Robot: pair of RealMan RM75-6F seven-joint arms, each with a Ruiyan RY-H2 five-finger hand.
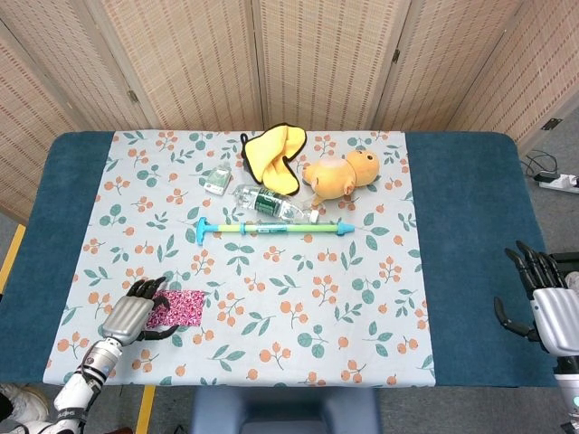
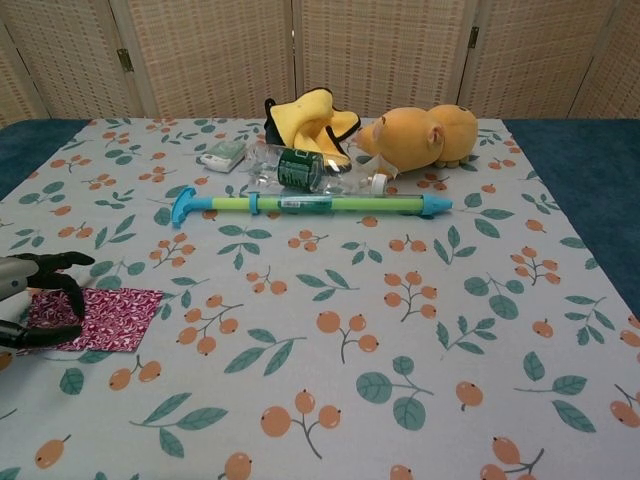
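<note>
At the near-left corner of the floral tablecloth (image 1: 271, 353), the left hand (image 1: 133, 313) sits with fingers spread and lightly curled, holding nothing; its fingertips (image 2: 62, 283) overlap the left edge of the pink patterned cloth (image 1: 178, 307), which lies flat on the tablecloth just right of the hand. Whether the fingertips press the pink cloth or only hover above it cannot be told from either view. Right hand (image 1: 543, 303) hangs over the right end of the table, fingers apart, empty, well clear of everything. Risk, as a judgement: the pink cloth is thin and flat against a loose cloth, so fingers closing on it could slide it away or bunch the cloth beneath rather than lift it; a pinch at the very edge might also let it slip out. The far group is well apart from the hand, so a knock there seems unlikely. Count: one pink cloth; one blue-and-green long-handled tool (image 1: 271, 229); one clear bottle with green label (image 1: 267, 203), lying on its side just behind the tool; one yellow cloth item (image 1: 273, 155); one orange plush toy (image 1: 339, 174); one small pale box (image 1: 216, 181); two hands.
</note>
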